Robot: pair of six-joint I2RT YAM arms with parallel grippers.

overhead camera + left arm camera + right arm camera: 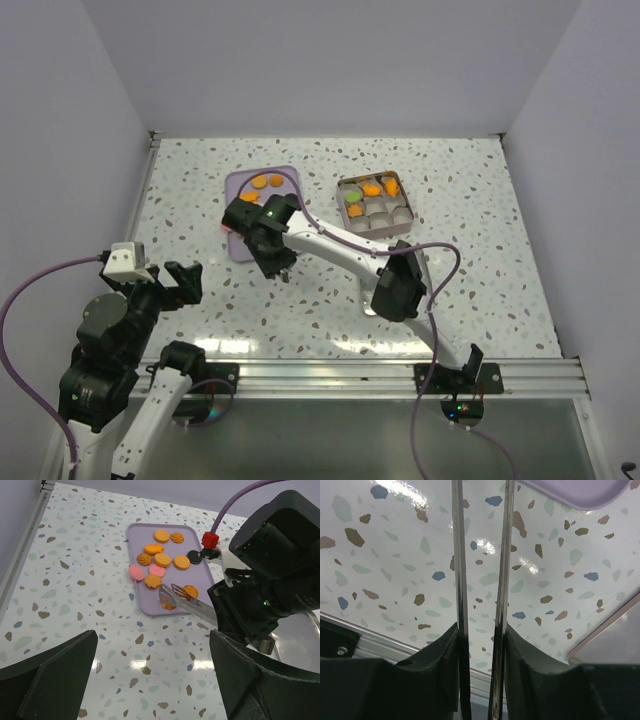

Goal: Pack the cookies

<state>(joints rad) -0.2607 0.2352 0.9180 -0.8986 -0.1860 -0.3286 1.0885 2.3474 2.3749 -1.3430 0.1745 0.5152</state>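
The cookies [162, 560] lie on the lilac tray [141, 535]: mostly orange, two pink [136, 572], one black [194, 556]. The square metal tin [398, 222] holds orange cookies [372, 189] and a green one [353, 196]. My right gripper [481, 635] is shut on metal tongs [458, 555], whose blades stand a little apart. In the left wrist view the tongs' tips [167, 592] reach over the tray's near edge, beside two orange cookies [190, 591]. I cannot tell if they hold one. My left gripper [152, 675] is open and empty above bare table, left of the tray.
The tray [240, 185] and tin stand side by side at mid-table in the top view. The right arm [340, 245] stretches across the middle toward the tray. White walls close in the table on three sides. A metal rail [350, 375] runs along the near edge.
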